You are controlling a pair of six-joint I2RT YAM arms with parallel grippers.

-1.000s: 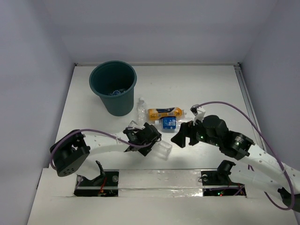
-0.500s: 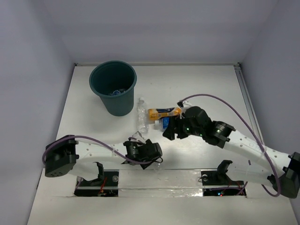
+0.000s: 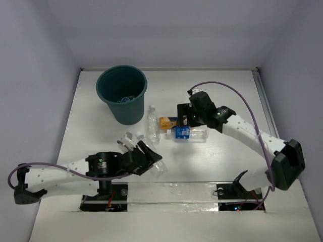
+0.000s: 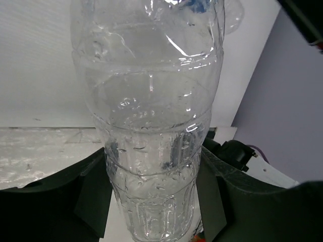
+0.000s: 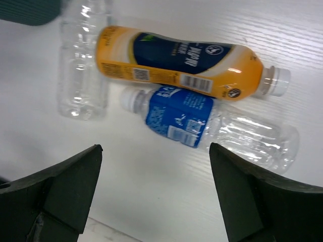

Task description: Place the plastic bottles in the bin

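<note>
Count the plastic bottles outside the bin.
4: clear bottle, orange bottle and blue-labelled bottle together on the table; a fourth bottle in the left fingers. The bin may hide more.

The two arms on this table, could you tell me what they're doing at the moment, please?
They are clearing plastic bottles into the bin. The left gripper is shut on a clear bottle near the front of the table. The right gripper hangs open over an orange bottle and a blue-labelled bottle, which lie side by side next to a second clear bottle. Something blue already shows inside the bin.
</note>
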